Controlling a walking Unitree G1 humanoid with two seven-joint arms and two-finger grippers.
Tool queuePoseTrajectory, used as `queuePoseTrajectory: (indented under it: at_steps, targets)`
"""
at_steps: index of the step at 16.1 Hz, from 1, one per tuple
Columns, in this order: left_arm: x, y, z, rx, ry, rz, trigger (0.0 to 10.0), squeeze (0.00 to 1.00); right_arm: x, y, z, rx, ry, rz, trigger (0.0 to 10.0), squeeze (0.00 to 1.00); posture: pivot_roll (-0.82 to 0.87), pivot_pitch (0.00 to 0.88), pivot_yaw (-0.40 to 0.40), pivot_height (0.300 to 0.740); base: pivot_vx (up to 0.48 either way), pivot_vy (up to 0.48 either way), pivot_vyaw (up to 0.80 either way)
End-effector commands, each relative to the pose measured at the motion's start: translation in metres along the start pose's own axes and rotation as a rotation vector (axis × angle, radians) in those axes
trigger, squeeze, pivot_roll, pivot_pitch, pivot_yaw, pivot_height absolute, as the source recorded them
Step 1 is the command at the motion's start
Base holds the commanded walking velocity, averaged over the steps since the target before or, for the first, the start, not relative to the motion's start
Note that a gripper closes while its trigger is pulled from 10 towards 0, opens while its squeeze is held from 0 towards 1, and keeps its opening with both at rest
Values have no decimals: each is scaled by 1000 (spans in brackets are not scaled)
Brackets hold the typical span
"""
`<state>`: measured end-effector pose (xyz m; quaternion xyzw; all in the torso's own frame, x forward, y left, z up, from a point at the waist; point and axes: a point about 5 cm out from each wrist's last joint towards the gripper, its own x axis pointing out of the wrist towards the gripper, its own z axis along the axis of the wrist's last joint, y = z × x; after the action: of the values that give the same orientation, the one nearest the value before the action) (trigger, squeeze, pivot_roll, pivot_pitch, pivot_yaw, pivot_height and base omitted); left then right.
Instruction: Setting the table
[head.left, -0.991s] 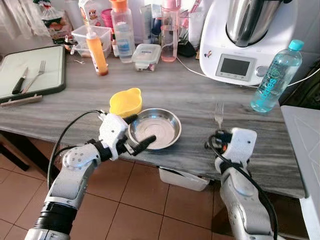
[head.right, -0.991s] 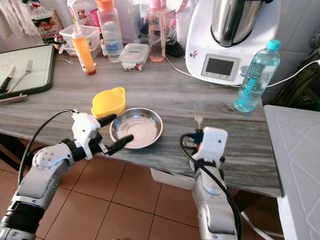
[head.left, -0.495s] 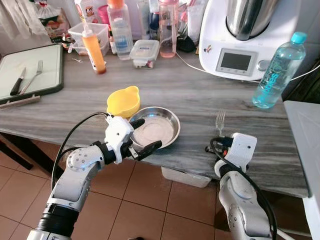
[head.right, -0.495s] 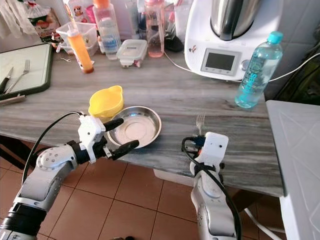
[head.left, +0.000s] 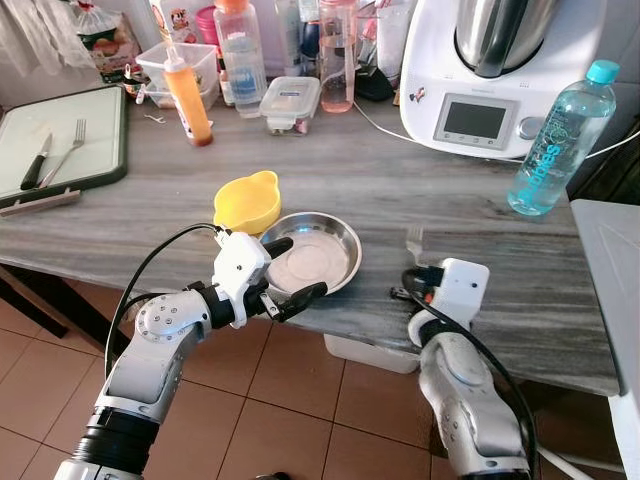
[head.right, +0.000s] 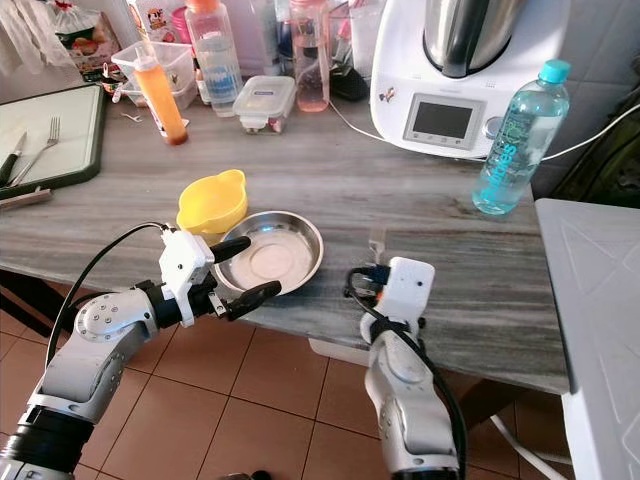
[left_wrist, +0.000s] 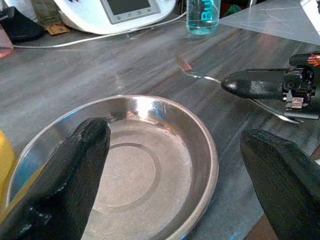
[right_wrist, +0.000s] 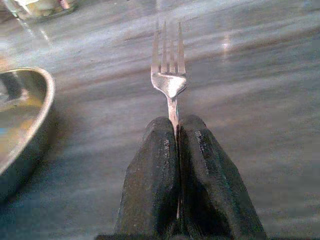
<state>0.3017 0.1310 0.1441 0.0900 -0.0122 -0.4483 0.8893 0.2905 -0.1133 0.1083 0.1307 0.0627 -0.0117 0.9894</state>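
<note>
Now the right claw (right_wrist: 176, 150) has carried the fork (head.left: 413, 240) leftward across the grey bench (head.left: 400, 190): 1 second ago the tines stood well to the right of the steel bowl (head.left: 312, 262), and they now sit just right of centre in the left eye view, near the bowl's right rim but apart from it. Its 2 black fingers (right_wrist: 152, 170) are pressed together on the fork's handle, with the tines pointing away over the wood-grain surface; whether the fork already touches the bench I cannot tell. The left claw (head.left: 285, 272) stays spread wide at the bowl's near-left edge, 1 finger over the rim and the other over the bench, gripping nothing. The yellow cup (head.left: 249, 203) sits touching the bowl at its upper left. My reading is that the fork is being brought to its place beside the bowl, so the setting is nearly made; what remains is to lower it flat and release it. A second fork (head.left: 70, 148) and a knife (head.left: 36, 164) lie on the tray (head.left: 110, 130) at the upper left, unused.
</note>
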Motion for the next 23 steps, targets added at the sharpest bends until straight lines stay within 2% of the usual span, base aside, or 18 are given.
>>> queuePoseTrajectory:
  at_steps: [1, 3, 7, 9, 15, 16, 20, 23]
  targets:
    - [-2, -2, 1, 3, 4, -4, 10000, 0, 0, 34, -7, 175, 45, 32, 10000, 0, 140, 131, 69, 740, 0, 0, 0]
    - [-2, -2, 1, 2, 5, -7, 10000, 0, 2, 38, -8, 202, 73, 47, 10000, 0, 140, 133, 72, 740, 0, 0, 0]
    - [-1, -2, 1, 4, 10, -17, 10000, 0, 1, 46, -14, 173, 142, 88, 10000, 0, 138, 140, 77, 740, 0, 0, 0]
    - [0, -3, 0, 1, 12, -20, 10000, 0, -2, 43, -17, 146, 172, 80, 10000, 0, 133, 141, 77, 740, 0, 0, 0]
    - [3, -4, 0, -3, 14, -35, 10000, 0, -5, 37, -24, 152, 232, 52, 10000, 0, 124, 137, 81, 740, 0, 0, 0]
    - [3, -4, 0, -1, 15, -39, 10000, 0, -5, 39, -24, 162, 239, 62, 10000, 1000, 124, 137, 81, 740, 0, 0, 0]
    - [3, -4, 0, 3, 18, -42, 10000, 0, -4, 39, -26, 164, 250, 64, 10000, 1000, 127, 135, 87, 740, 0, 0, 0]
    - [3, -4, 0, 5, 19, -45, 10000, 0, -4, 37, -23, 177, 219, 65, 10000, 1000, 127, 135, 87, 740, 0, 0, 0]
